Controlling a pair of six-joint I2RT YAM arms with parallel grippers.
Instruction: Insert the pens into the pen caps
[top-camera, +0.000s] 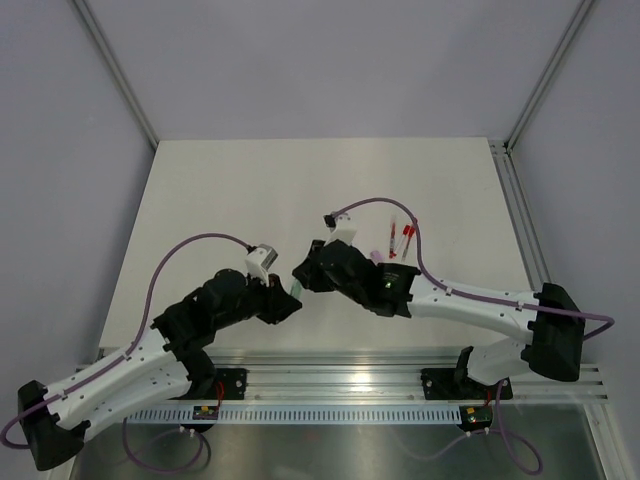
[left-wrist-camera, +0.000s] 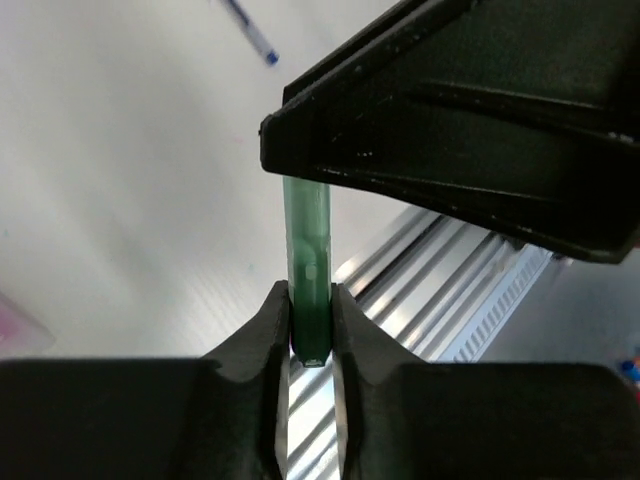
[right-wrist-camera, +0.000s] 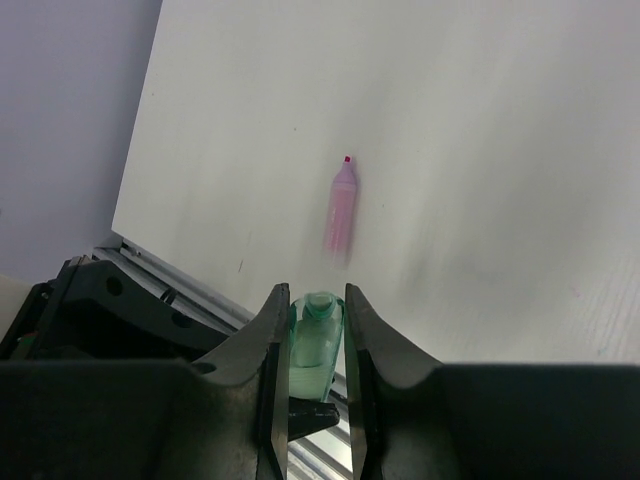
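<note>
My left gripper (left-wrist-camera: 310, 300) is shut on a green pen (left-wrist-camera: 306, 250) and holds it above the table. My right gripper (right-wrist-camera: 317, 300) is shut on the other end of the same green pen. The green pen's end shows between its fingers. In the top view both grippers meet at the table's near middle, left gripper (top-camera: 288, 298) and right gripper (top-camera: 302, 277), with the green pen (top-camera: 296, 289) between them. A pink pen (right-wrist-camera: 341, 205) with a small red tip lies on the table beyond the right gripper. A blue pen (left-wrist-camera: 252, 35) lies farther off.
Two red and white pens (top-camera: 400, 240) and a pink piece (top-camera: 376, 256) lie on the table just beyond the right arm. The metal rail (top-camera: 350, 365) runs along the near edge, under the grippers. The grey walls stand to both sides.
</note>
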